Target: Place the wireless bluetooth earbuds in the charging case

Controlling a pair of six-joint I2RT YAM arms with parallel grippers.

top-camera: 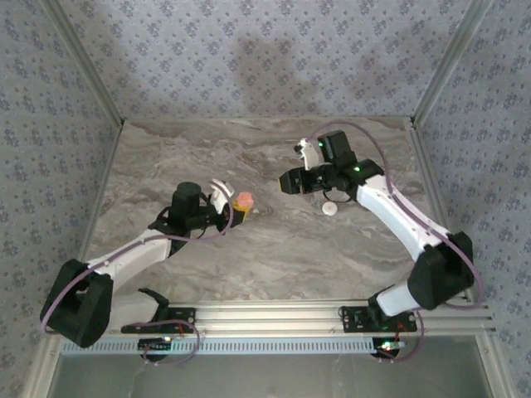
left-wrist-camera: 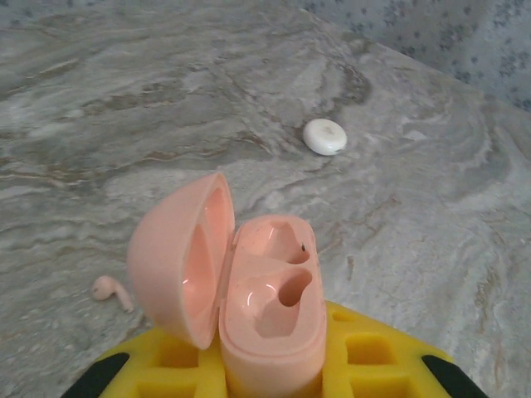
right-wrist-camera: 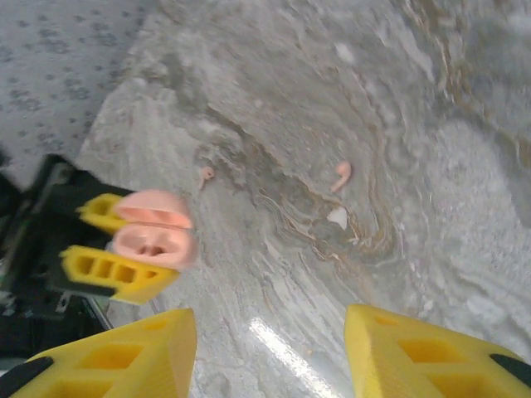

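Observation:
My left gripper (left-wrist-camera: 270,369) is shut on the pink charging case (left-wrist-camera: 270,307), gripping its lower body between the yellow pads (left-wrist-camera: 377,356). The lid (left-wrist-camera: 178,257) hangs open to the left and both sockets are empty. A small pink earbud (left-wrist-camera: 110,290) lies on the table left of the case. From the right wrist, two pink earbuds (right-wrist-camera: 205,174) (right-wrist-camera: 341,174) lie apart on the marble, beyond the held case (right-wrist-camera: 153,236). My right gripper (right-wrist-camera: 270,332) hovers open above the table with nothing between its fingers. From above, the case (top-camera: 243,201) sits in the left gripper (top-camera: 232,207), and the right gripper (top-camera: 294,166) is up and to its right.
A white round disc (left-wrist-camera: 324,137) (top-camera: 330,209) lies on the marble table (top-camera: 274,249) between the arms, below the right gripper. Patterned walls and metal frame posts bound the table on three sides.

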